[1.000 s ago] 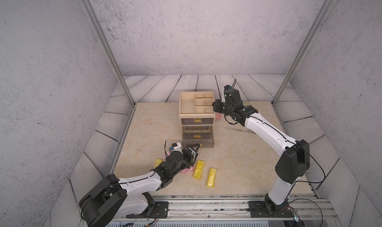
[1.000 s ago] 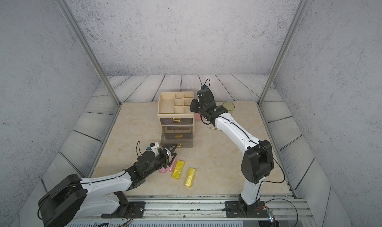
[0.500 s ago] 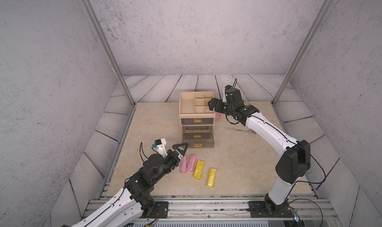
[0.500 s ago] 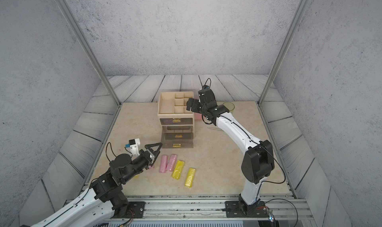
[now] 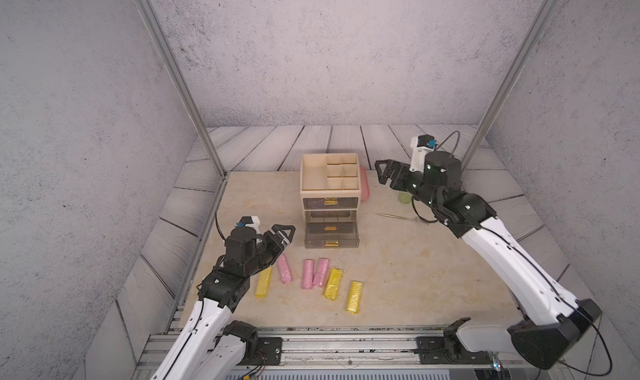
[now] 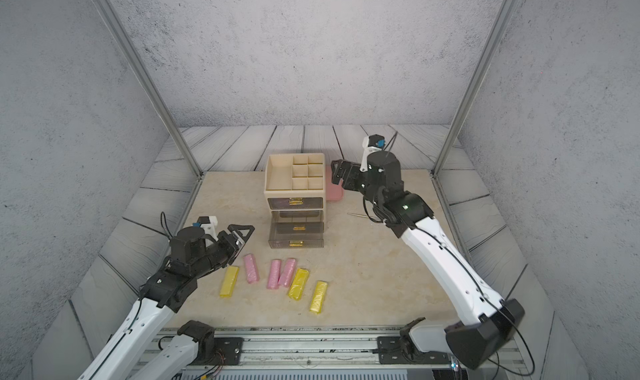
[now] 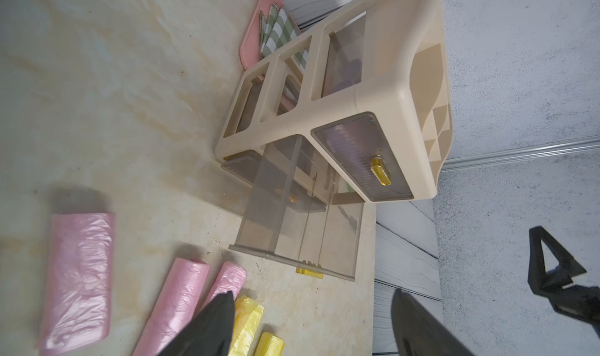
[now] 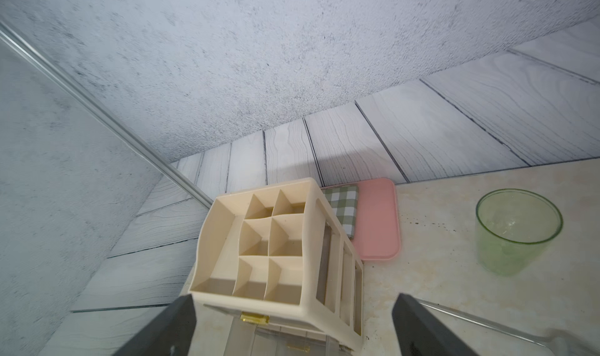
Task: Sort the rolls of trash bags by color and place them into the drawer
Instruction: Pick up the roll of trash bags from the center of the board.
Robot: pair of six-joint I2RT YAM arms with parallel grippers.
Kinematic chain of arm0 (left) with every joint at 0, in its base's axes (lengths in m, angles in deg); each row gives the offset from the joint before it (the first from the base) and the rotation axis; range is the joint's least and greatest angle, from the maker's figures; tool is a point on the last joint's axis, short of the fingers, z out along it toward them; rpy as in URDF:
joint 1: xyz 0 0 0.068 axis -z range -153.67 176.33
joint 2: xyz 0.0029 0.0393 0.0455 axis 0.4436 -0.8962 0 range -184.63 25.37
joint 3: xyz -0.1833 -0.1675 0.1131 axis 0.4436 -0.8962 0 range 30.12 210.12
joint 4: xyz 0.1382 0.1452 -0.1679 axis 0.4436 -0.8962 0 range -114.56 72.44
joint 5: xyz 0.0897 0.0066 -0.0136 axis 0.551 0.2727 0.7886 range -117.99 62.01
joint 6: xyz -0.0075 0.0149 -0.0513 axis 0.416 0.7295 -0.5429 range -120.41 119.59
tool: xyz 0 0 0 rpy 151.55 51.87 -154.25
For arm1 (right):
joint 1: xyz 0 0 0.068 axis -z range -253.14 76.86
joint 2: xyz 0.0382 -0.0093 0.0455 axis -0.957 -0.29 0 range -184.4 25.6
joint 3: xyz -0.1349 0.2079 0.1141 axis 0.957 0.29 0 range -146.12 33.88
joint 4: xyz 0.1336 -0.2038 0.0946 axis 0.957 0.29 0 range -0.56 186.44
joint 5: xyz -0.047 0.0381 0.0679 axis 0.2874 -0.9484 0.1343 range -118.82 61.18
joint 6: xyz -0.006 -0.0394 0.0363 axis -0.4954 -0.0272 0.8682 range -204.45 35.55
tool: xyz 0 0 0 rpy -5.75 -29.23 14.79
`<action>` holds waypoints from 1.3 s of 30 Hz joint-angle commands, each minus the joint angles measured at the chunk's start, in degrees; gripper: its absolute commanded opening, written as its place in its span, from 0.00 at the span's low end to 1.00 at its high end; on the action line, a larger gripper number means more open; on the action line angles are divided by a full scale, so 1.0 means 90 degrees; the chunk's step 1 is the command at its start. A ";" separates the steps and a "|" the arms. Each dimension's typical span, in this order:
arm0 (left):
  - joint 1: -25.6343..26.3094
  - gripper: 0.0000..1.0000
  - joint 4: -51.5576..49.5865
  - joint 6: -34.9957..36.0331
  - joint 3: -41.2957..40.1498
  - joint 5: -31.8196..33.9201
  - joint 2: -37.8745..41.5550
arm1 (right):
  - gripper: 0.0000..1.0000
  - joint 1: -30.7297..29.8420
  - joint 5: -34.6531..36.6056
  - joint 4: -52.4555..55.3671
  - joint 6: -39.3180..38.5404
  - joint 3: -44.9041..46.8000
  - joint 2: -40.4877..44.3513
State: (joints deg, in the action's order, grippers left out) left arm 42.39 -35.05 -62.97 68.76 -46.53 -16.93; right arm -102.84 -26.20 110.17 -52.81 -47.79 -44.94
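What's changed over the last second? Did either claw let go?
Left claw, open and empty, lifted off the pink rolls and drew back toward its base. Right claw opened and backed away from the drawer organizer; nothing seen dropping. Yellow rolls and organizer unmoved.

Three pink rolls (image 5: pixel 307 274) and three yellow rolls (image 5: pixel 333 283) lie before the open drawer (image 5: pixel 346 243).
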 commanded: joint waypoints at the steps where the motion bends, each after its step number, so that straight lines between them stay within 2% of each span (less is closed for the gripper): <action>1: -0.0478 0.81 0.0164 0.0260 -0.0050 -0.0976 -0.0358 | 0.99 0.0051 -0.0668 0.0242 -0.0197 0.0272 0.0584; 3: -0.0784 0.81 0.0582 0.0136 -0.0168 -0.1312 -0.0640 | 0.99 0.0047 -0.0826 0.0816 -0.0053 0.0347 0.0832; 6: -0.1119 0.81 0.0970 0.0117 -0.0130 -0.1533 -0.1030 | 0.99 0.0047 -0.1239 0.0862 0.0271 0.1132 0.1454; 7: -0.1202 0.81 0.1045 0.0133 -0.0090 -0.1564 -0.1138 | 0.96 0.0028 -0.1398 0.1270 0.0251 0.1109 0.1473; 9: -0.1376 0.81 0.1211 0.0181 -0.0027 -0.1645 -0.1365 | 0.77 -0.0022 -0.1624 0.2461 0.0137 0.0895 0.1262; 11: -0.1454 0.81 0.1325 0.0258 0.0009 -0.1640 -0.1504 | 0.65 -0.0200 -0.1625 0.2922 0.0175 0.1092 0.1168; 14: -0.1482 0.79 0.1381 0.0472 0.0012 -0.1526 -0.1636 | 0.56 -0.0822 -0.1299 0.3211 0.0485 0.1491 0.1040; 17: -0.1491 0.79 0.1404 0.0658 -0.0081 -0.1416 -0.1630 | 0.56 -0.1690 -0.0796 0.3623 0.0963 0.1572 0.0431; 20: -0.1506 0.79 0.1531 0.0710 -0.0310 -0.1357 -0.1502 | 0.66 -0.2395 -0.0661 0.3542 0.1409 0.1855 -0.0006; 23: -0.1524 0.80 0.1731 0.0684 -0.0560 -0.1364 -0.1390 | 0.71 -0.2840 -0.0519 0.3411 0.1769 0.2129 -0.0312; 31: -0.1523 0.80 0.2329 0.0392 -0.0964 -0.1667 -0.1417 | 0.72 -0.3312 -0.0523 0.3004 0.2445 0.2519 -0.1370; 39: -0.1520 0.80 0.2390 0.0351 -0.0992 -0.1903 -0.1459 | 0.71 -0.3432 -0.0611 0.2535 0.2483 0.2427 -0.2250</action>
State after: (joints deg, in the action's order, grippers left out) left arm 29.08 -15.23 -59.76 60.21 -62.07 -30.07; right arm -133.22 -32.72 134.30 -31.54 -25.21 -62.86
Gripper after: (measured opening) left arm 0.804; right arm 0.713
